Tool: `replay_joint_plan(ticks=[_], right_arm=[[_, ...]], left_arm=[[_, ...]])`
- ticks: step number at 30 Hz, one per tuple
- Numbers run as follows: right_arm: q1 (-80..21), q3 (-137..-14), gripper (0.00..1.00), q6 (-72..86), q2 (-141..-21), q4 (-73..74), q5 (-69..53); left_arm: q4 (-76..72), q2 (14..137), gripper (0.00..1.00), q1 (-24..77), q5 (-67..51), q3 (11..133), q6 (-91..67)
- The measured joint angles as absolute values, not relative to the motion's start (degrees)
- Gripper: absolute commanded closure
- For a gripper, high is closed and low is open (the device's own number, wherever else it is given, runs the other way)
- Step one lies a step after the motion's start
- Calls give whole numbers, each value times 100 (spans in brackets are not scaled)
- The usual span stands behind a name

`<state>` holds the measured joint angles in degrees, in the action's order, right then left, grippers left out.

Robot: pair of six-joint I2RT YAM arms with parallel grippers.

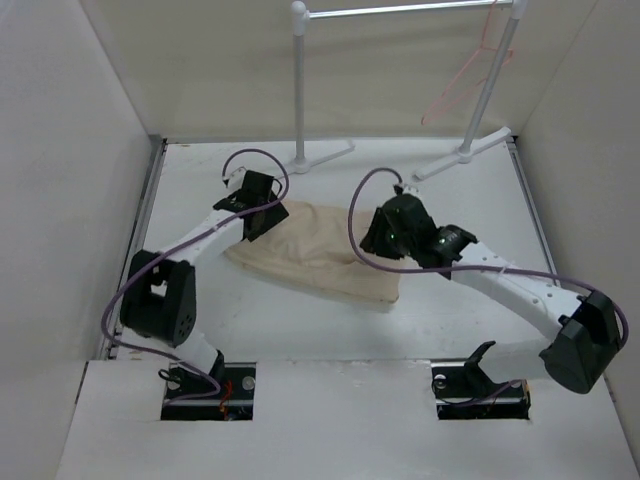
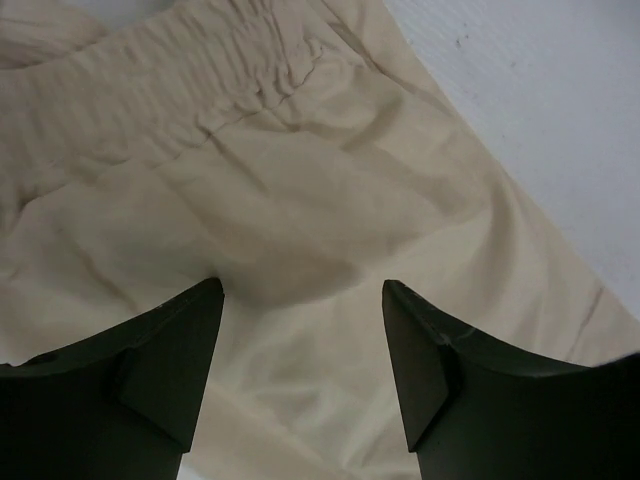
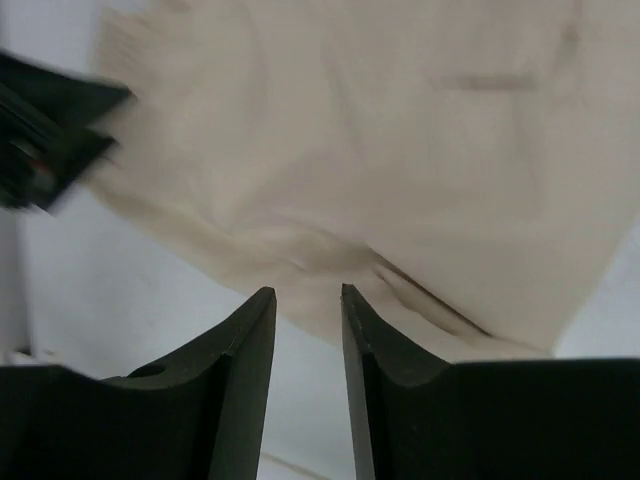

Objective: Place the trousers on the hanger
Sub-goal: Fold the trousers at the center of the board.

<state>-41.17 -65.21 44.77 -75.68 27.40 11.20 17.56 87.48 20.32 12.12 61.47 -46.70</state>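
Observation:
The beige trousers [image 1: 320,250] lie folded on the white table, between the two arms. The pink wire hanger [image 1: 462,78] hangs from the rack rail at the back right, far from both grippers. My left gripper [image 1: 258,226] is open and empty over the trousers' left end. In the left wrist view its jaws [image 2: 303,290] stand wide apart just above the cloth [image 2: 300,190], below the gathered waistband [image 2: 240,80]. My right gripper [image 1: 376,244] sits at the trousers' right end. In the right wrist view its jaws [image 3: 305,292] stand a narrow gap apart, empty, at the cloth's edge [image 3: 400,180].
A white tubular rack with a metal rail [image 1: 400,10] stands at the back, its posts [image 1: 299,80] and feet [image 1: 460,155] on the table. White walls enclose the table on the left, right and back. The left gripper's body shows in the right wrist view [image 3: 45,130].

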Motion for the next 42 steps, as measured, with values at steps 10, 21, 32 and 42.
replay_joint_plan(ticks=[10, 21, 32, 42], right_arm=[[-3909, -3828, 70, 5103, -7461, 2276, 532], [-3927, -3391, 45, 5406, -7253, 1863, 377], [-3562, -3583, 64, 5304, -6045, 2250, 263], [-3647, -4414, 51, 4786, -7544, 1883, 252]], left_arm=[[1066, 9607, 39, 1406, 1378, 5627, -4571], [1903, 7314, 38, 1219, 1780, 4407, -4676], [2137, 8713, 41, 3632, 1863, 7555, -4283], [2349, 10796, 50, 4340, 982, 8912, -4182]])
